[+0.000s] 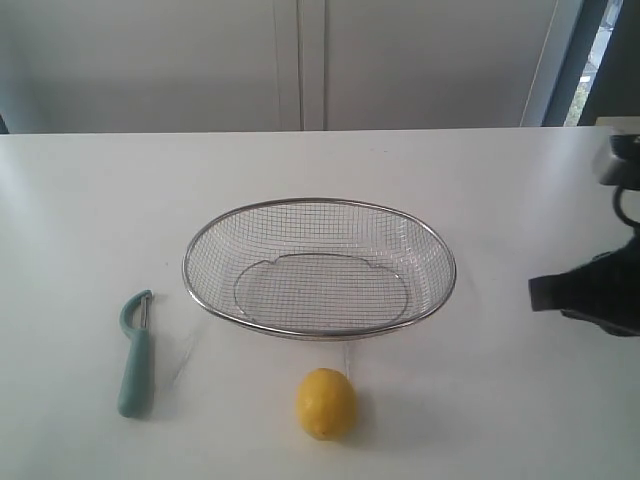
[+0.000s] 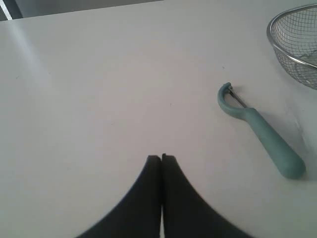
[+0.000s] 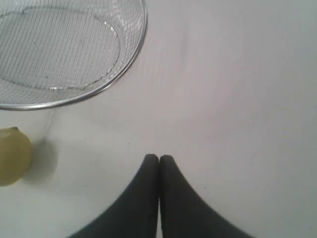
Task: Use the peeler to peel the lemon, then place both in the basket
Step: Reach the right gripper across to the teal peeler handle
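Pick-up step judged not yet begun: left claw [image 2: 162, 157] seen closed tight and empty, the peeler [image 2: 260, 131] lying apart from it toward the basket [image 2: 271, 43], right claw [image 3: 159, 157] likewise closed and empty, the lemon [image 3: 12, 156] well apart; claws to be opened and lowered onto each.

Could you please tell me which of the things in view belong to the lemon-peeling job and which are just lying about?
Belong to the job:
- lemon
- peeler
- wire basket

Just lying about:
- no loose extras visible; only the white table under them
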Available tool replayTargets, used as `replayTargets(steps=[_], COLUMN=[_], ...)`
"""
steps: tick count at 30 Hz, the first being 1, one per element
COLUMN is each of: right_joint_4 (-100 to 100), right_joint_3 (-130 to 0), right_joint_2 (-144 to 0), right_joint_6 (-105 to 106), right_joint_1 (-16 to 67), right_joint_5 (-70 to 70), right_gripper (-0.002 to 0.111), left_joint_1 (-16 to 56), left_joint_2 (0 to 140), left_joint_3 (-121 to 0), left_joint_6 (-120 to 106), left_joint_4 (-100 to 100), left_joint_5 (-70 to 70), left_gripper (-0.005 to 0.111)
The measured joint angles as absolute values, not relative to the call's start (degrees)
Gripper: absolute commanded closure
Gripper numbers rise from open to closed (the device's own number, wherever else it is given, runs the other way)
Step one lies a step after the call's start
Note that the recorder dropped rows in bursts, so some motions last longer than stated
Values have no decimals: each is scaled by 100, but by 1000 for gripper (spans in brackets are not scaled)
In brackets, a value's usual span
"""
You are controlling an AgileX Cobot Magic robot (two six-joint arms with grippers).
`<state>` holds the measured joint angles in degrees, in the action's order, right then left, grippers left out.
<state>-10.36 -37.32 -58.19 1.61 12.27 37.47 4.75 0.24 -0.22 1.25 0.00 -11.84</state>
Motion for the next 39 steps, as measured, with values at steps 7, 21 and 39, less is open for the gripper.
replayTargets(steps=[7, 21, 39], right_joint_4=[-1036, -219, 285], right_joint_3=[-4625, -6326, -9239], right_joint_2=[-6813, -8385, -11343], right_joint_6=[215, -488, -553], right_joint_1=[2188, 4234, 5938], right_joint_5=[3912, 4204, 4400], right_gripper=[108, 108, 108], left_joint_1=[475, 475, 475], left_joint_2=[24, 24, 24], left_joint_3=[-22, -22, -22], left_joint_6=[125, 125, 125], left_joint_4=[0, 0, 0], left_joint_5=[-1184, -1184, -1184], left_gripper=[107, 107, 107])
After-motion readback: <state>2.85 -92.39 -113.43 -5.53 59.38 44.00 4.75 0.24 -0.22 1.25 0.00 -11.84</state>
